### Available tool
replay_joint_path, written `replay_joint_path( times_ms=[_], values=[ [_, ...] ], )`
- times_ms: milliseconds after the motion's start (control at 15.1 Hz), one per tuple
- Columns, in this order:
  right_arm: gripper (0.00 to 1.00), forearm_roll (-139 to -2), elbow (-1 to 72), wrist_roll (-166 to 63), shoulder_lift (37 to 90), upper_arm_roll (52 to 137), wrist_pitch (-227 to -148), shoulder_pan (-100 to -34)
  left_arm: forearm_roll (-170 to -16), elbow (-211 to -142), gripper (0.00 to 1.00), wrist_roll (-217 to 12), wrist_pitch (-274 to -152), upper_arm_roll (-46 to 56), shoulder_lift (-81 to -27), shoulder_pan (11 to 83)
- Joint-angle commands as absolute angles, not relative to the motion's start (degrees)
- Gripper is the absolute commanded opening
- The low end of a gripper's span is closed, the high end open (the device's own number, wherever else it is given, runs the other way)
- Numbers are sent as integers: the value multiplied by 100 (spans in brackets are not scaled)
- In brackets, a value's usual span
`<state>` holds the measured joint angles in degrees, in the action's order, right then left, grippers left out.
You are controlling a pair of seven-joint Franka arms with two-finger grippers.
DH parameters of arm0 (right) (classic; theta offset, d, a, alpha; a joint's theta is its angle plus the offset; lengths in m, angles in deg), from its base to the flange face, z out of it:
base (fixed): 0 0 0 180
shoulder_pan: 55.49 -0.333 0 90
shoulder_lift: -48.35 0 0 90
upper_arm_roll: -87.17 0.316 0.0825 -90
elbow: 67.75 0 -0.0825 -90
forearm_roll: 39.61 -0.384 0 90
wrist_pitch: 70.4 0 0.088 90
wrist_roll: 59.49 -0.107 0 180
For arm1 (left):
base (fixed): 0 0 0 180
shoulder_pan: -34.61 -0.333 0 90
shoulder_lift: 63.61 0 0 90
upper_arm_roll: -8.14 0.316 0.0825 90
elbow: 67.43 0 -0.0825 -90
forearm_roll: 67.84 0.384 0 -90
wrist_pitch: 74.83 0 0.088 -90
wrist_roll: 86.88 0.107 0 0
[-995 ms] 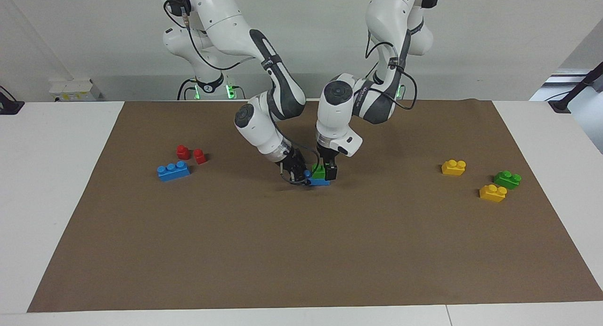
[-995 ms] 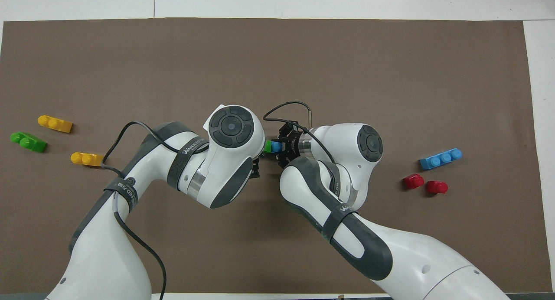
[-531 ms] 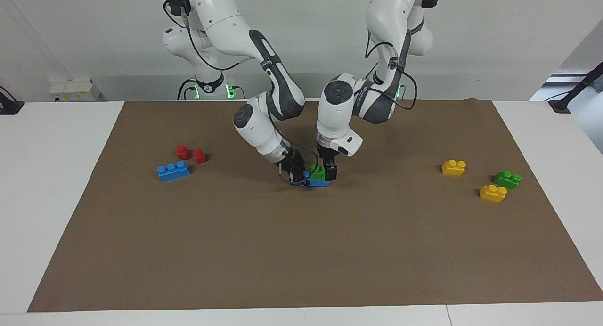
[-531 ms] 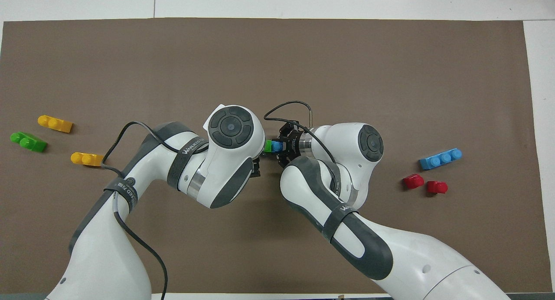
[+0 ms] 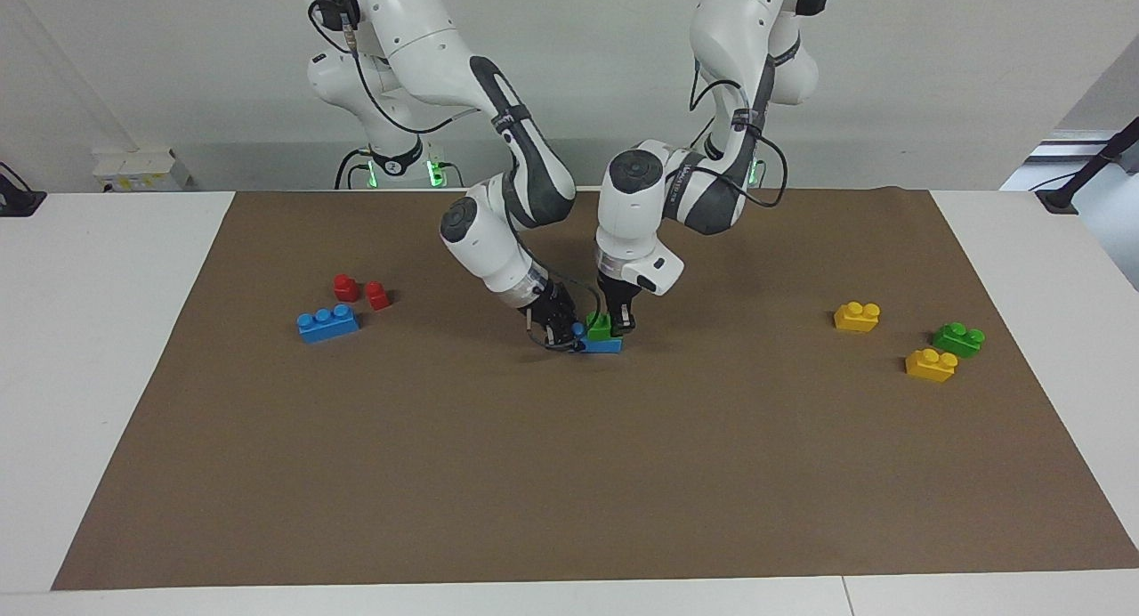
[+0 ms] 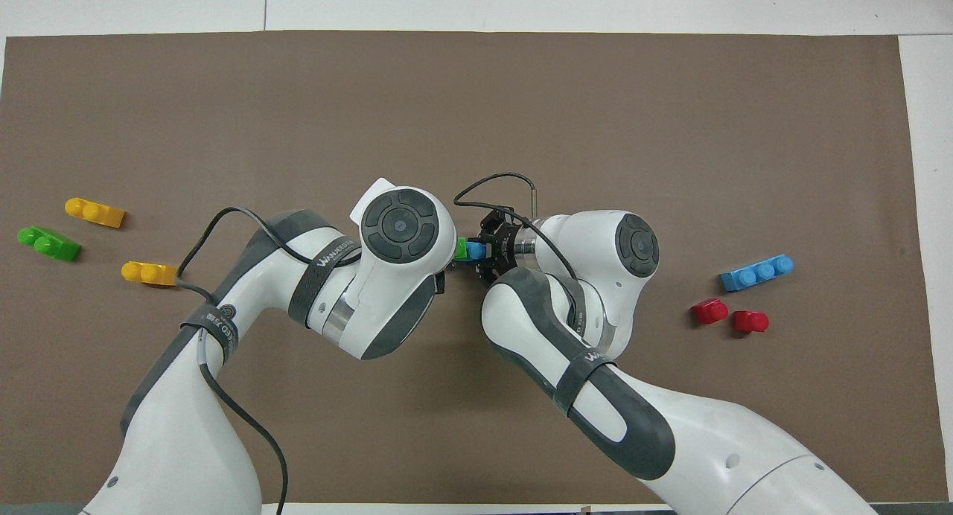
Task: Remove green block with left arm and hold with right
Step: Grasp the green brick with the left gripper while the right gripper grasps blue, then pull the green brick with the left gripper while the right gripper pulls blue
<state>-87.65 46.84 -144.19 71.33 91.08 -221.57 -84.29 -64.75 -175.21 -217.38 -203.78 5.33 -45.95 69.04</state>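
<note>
A small green block sits stacked on a blue brick near the middle of the brown mat. My left gripper comes down from above and is shut on the green block. My right gripper comes in low and tilted from the right arm's end and is shut on the end of the blue brick. In the overhead view only a sliver of the green block and of the blue brick shows between the two wrists. The left gripper's fingers are hidden there under its own wrist.
Toward the right arm's end lie a loose blue three-stud brick and two red pieces. Toward the left arm's end lie two yellow bricks and a second green brick.
The left gripper has closed on the green block, with the green block still on the blue brick. The right gripper has barely moved.
</note>
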Motion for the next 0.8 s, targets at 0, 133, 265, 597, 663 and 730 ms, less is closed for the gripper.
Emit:
replay_joint_path(
  times_ms=[0,133,265,597,663,730],
  values=[
    [0,-8883,4651,-14439,7138,9156,-22201,-8379,-6432,-17686,0,-21854,-20561,603,-4664,7011],
    [0,-8883,4642,-14465,7129,9156,-22201,-8379,-6432,-17659,0,-21837,-20482,603,-4761,6968],
    [0,-8883,4642,-14474,7111,9156,-22193,-8379,-6432,-17659,0,-21793,-20246,611,-5059,6906],
    [0,-8883,4633,-14483,7076,9156,-22166,-8361,-6441,-17615,0,-21012,-19577,603,-5744,6345],
    [0,-8883,4607,-14492,7015,9148,-22053,-8291,-6441,-17606,0,-20784,-19498,603,-5780,6196],
    [0,-8874,4520,-14483,6919,9130,-21791,-8143,-6450,-17615,0,-20451,-19489,603,-5816,6011]
  ],
)
